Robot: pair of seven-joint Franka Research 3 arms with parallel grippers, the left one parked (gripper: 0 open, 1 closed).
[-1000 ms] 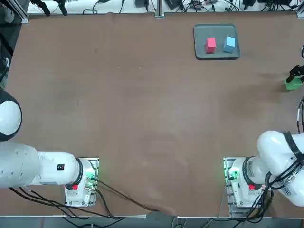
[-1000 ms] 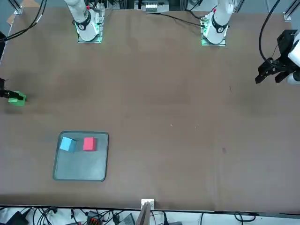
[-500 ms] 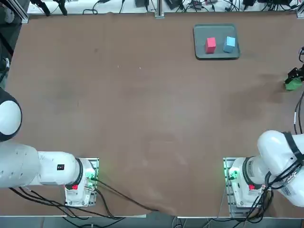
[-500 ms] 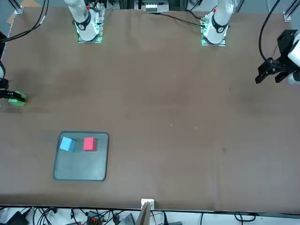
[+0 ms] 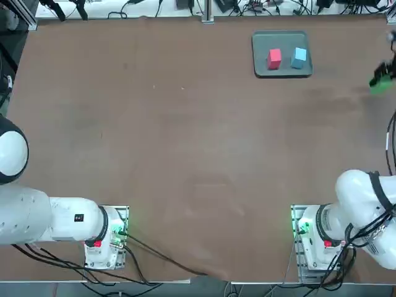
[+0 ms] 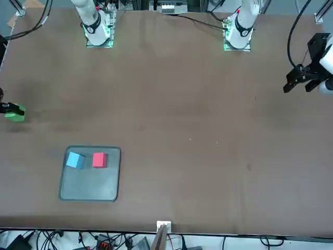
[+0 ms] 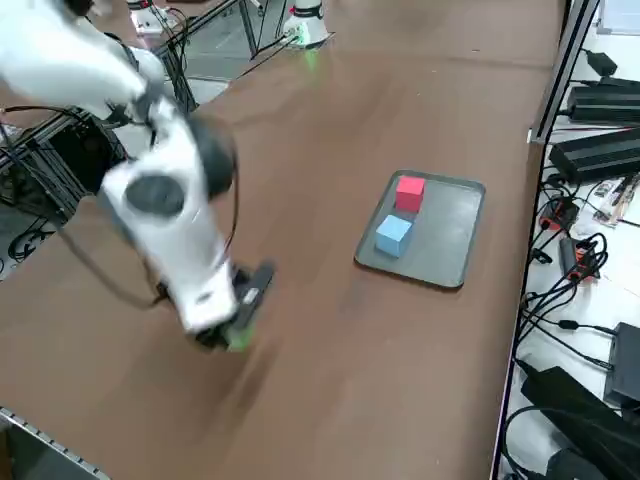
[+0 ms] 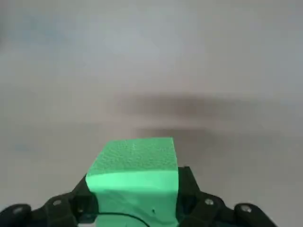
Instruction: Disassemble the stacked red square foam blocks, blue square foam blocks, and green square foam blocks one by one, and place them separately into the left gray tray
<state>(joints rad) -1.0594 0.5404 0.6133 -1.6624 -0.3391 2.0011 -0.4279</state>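
We hold the green block above the table, with two blocks in the tray.
In the front view, we have our right gripper [image 6: 18, 111] at the far left of the picture, its black fingers closed on the green block [image 6: 15, 114]. Lower down, and well apart from it, we see the gray tray [image 6: 88, 185] lying flat on the brown table [image 6: 208, 135]. The blue block [image 6: 75, 160] and the red block [image 6: 99, 160] sit inside the tray, side by side with a gap between them, near the rim on the robot's side; the blue one is turned at an angle, nearer the picture's left.
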